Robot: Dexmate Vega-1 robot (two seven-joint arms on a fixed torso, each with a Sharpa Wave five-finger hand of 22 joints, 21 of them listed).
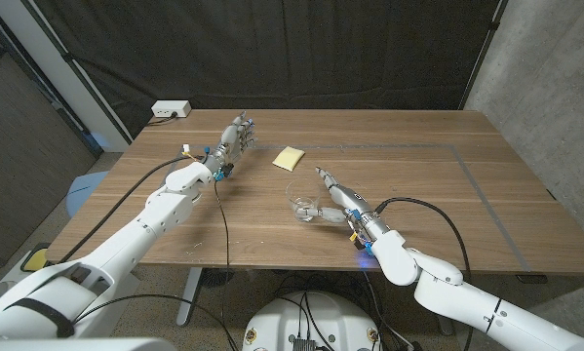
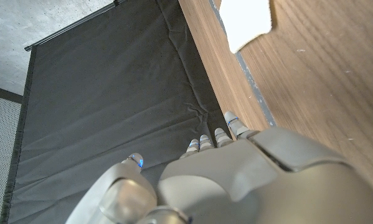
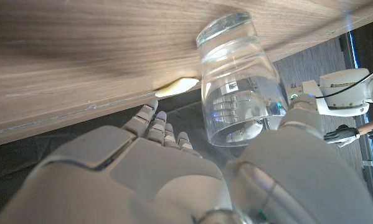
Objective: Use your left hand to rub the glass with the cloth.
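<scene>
Glass and cloth well apart on the wooden table [image 1: 486,185].
The right hand [image 1: 332,198] is open beside the clear glass [image 1: 302,207] mid-table; the left hand [image 1: 236,137], fingers apart (holding nothing), hovers beside the yellow cloth [image 1: 290,158].

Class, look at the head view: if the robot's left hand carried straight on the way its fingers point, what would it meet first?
Probably nothing: the left hand points toward the table's far edge, passing left of the pale yellow cloth. Depth is unclear.

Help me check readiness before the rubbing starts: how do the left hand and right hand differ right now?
The left hand holds nothing, fingers apart, beside the yellow cloth; the right hand is at the glass, nearer the table's front edge. It does not grip the glass. Both hands hover over the table.
</scene>
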